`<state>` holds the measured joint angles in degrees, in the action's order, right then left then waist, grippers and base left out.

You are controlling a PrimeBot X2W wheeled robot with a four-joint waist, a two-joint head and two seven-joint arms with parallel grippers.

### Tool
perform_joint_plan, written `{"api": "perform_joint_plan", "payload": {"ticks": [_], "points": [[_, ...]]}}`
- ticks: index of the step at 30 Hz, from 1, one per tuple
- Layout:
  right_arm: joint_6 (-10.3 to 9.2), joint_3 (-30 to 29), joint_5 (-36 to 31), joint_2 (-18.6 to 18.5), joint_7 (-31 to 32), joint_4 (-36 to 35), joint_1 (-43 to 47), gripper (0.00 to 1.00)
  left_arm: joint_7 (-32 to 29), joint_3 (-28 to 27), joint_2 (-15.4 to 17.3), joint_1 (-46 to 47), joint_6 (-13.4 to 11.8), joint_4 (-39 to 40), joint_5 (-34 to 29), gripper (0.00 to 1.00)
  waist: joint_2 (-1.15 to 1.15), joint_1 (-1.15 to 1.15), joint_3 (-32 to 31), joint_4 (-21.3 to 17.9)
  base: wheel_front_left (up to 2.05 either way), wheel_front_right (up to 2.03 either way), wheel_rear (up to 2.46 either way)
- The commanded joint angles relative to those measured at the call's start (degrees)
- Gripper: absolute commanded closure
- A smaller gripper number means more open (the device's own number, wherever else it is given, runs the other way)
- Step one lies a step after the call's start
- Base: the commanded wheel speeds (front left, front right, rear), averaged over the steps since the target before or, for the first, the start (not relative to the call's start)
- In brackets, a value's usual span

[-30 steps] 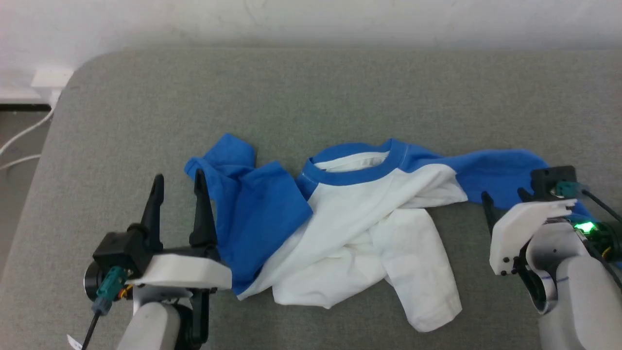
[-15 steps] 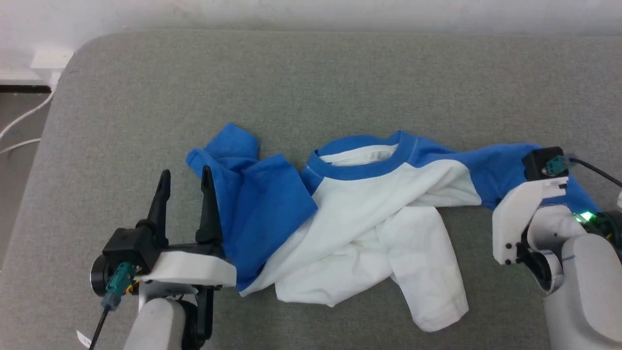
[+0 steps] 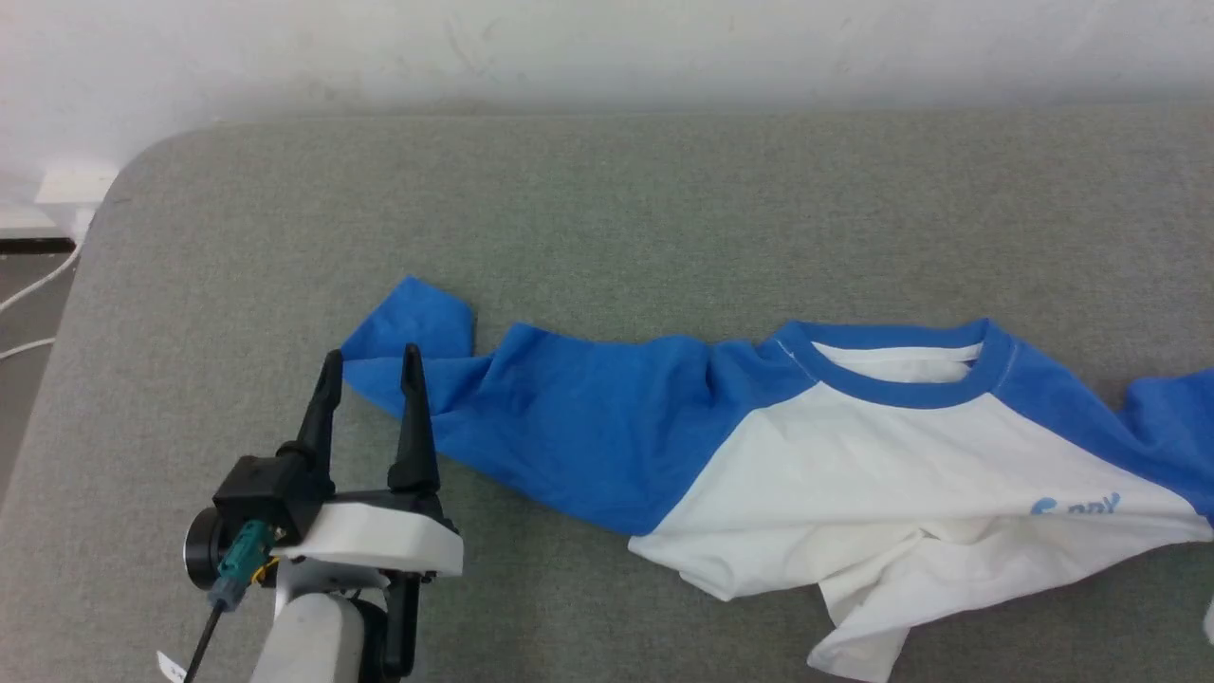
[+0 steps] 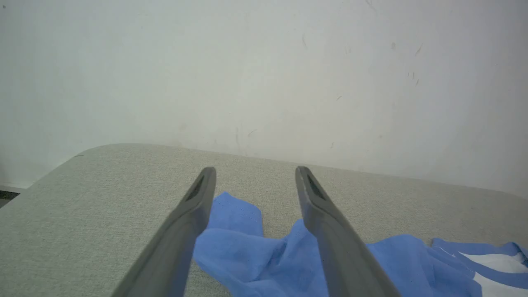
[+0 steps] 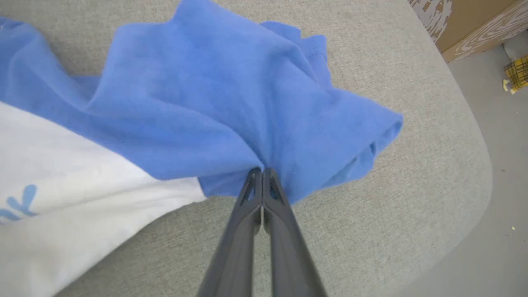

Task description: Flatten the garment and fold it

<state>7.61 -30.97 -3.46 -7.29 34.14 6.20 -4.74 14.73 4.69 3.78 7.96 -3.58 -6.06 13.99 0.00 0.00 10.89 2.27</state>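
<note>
**Shirt stretched along the pad, one sleeve pinched**

The garment (image 3: 854, 465) lies front up across the near half of the grey woven pad (image 3: 607, 209), running from left of centre to the pad's right edge. It is a soft knit with a ribbed blue collar, and the white body is rumpled at the hem. My right gripper (image 5: 260, 170) angles down, fingers pressed together on a gathered fold of blue sleeve near the rounded right corner. My left gripper (image 3: 372, 353) is held above the pad, fingers apart and empty, with the other cuff showing between them.
</note>
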Motion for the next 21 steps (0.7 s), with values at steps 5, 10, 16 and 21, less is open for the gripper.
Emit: {"api": "perform_joint_plan", "payload": {"ticks": [5,10,16,21], "points": [[-0.12,-0.05,3.56,3.39,-8.48,-1.47,0.26,0.0,0.27,2.43,-0.3,1.29,2.31,-1.96,-1.81,0.0,0.0,0.0,-0.95,-1.78,0.0,0.0,0.0],[-0.12,5.39,6.41,4.22,-17.43,-3.82,1.81,0.0,-2.56,8.5,0.3,8.03,6.22,-5.61,-5.02,0.0,0.0,0.0,-0.79,-3.07,0.0,0.0,0.0],[-0.12,12.64,9.85,4.38,-21.54,-5.2,4.53,0.0,-14.77,17.66,0.47,17.43,10.29,-12.61,-6.01,0.0,0.0,0.0,-0.26,-5.28,0.0,0.0,0.0],[-0.12,15.83,11.39,4.4,-21.67,-6.83,4.68,0.0,-24.71,25.89,1.38,25.01,11.0,-17.05,-4.16,0.0,0.0,0.0,0.74,-6.7,0.0,0.0,0.0]]}}
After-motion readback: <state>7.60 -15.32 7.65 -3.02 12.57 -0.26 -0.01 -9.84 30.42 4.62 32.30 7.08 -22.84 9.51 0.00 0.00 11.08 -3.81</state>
